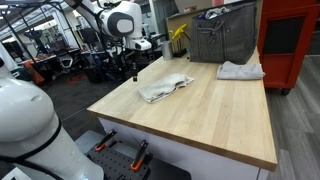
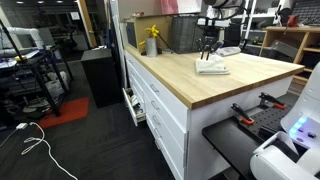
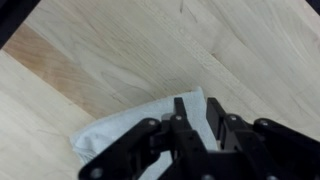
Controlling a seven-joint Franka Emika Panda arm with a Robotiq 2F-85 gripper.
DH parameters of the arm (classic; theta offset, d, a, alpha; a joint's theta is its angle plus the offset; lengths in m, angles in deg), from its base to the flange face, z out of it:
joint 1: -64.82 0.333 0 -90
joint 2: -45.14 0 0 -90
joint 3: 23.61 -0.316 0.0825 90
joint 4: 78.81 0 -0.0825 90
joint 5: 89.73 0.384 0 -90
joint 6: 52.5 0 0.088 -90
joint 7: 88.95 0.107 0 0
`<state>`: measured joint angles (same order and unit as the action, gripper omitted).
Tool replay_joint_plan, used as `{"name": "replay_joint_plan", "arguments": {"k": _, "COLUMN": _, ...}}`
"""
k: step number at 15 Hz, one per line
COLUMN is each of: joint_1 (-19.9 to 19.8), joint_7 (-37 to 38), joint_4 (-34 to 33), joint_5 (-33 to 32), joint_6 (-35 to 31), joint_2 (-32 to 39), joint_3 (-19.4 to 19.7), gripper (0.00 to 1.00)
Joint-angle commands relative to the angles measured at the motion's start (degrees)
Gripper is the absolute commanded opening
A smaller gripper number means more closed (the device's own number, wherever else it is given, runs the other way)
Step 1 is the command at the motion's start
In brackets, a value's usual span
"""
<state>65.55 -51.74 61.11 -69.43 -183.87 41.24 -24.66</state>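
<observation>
Workshop racks and a red metal tool cabinet [image 1: 290, 40] stand behind a pale wooden butcher-block worktop [image 1: 215, 115]. A crumpled white cloth [image 1: 165, 88] lies near one long edge, about midway along it. The black two-fingered gripper [image 2: 208, 48] hangs just above this cloth with jaws narrowly parted, holding nothing, while a second white cloth [image 1: 240, 70] lies well apart beside a grey fabric bin [image 1: 222, 38] at the far end.

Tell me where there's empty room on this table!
Big bare patch: table wood between the white cloth and the near edge. Crowded at the back: grey bin, yellow object, second cloth. The gripper hangs over the white cloth.
</observation>
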Motion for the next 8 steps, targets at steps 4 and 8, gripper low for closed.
{"name": "replay_joint_plan", "arguments": {"k": 4, "joint_1": -1.23, "joint_7": 0.27, "joint_4": 6.35, "joint_5": 3.87, "joint_6": 2.07, "joint_2": -10.9, "joint_3": 0.85, "gripper": 0.83}}
{"name": "replay_joint_plan", "arguments": {"k": 8, "joint_1": -2.51, "joint_7": 9.02, "joint_4": 7.77, "joint_5": 1.85, "joint_6": 2.85, "joint_2": -12.2, "joint_3": -0.55, "gripper": 1.0}}
